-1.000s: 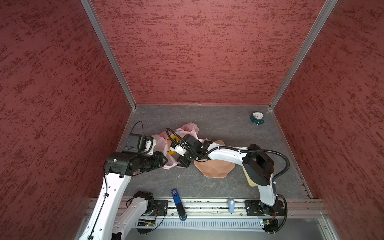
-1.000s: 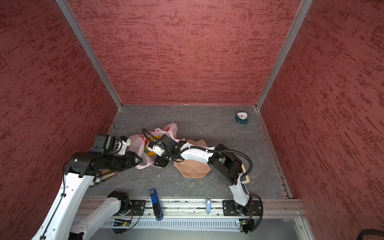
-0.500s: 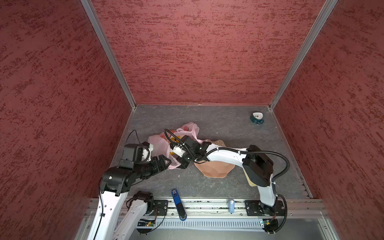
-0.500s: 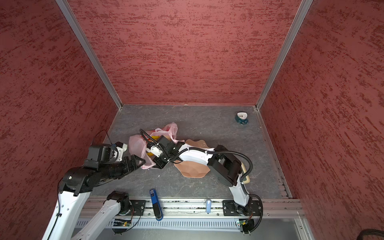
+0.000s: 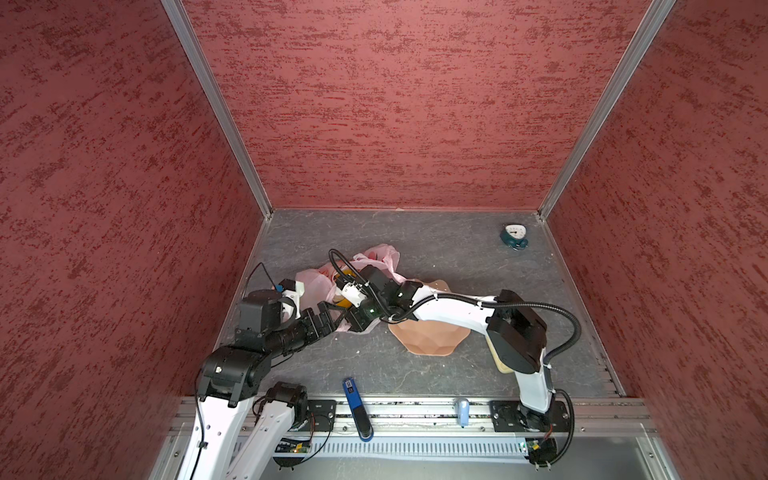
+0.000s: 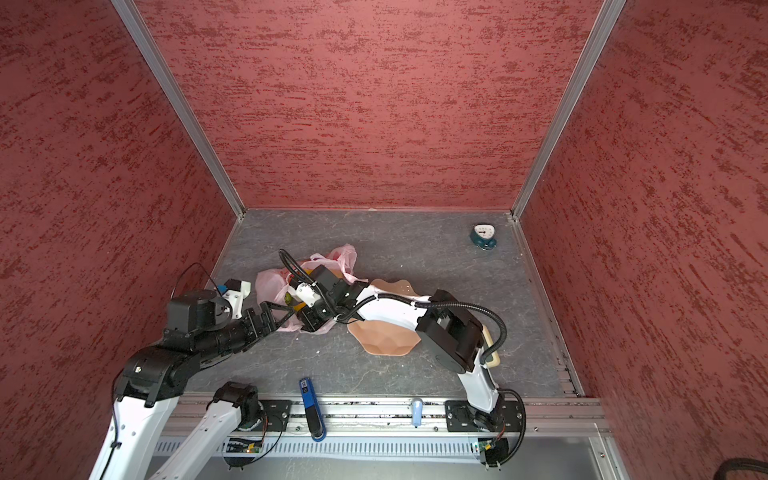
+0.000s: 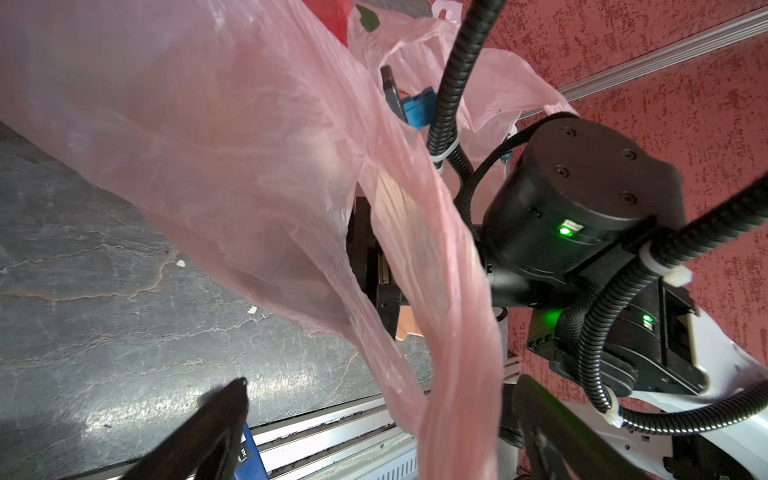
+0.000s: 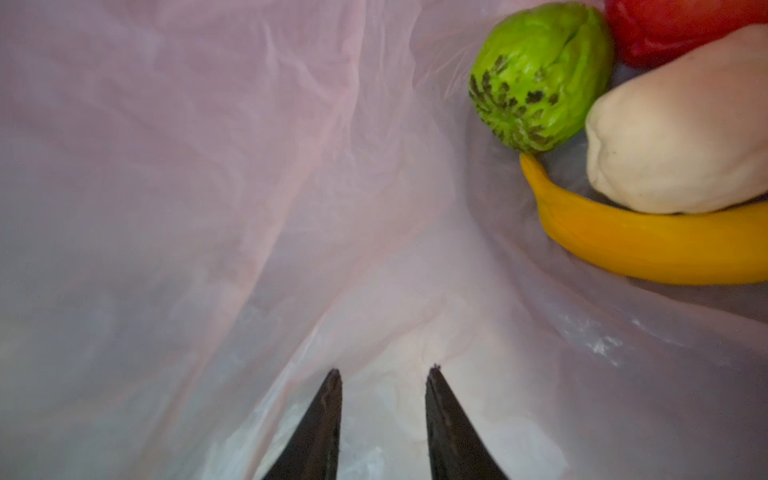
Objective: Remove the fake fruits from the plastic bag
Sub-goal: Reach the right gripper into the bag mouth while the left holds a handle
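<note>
Grey table: left hand apart; right hand apart inside plastic bag, near fruits.

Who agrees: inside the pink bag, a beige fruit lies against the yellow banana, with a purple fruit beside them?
Not purple: the right wrist view shows a green fruit beside the beige fruit and banana in the pink bag.

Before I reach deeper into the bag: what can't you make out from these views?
- Fruit count: the right wrist view's edge cuts off the red fruit, banana and beige fruit; others may lie beyond.
- Right gripper: tips hidden inside the plastic bag in both top views.
- Tan object beside the bowl: mostly under the right arm in both top views.
</note>
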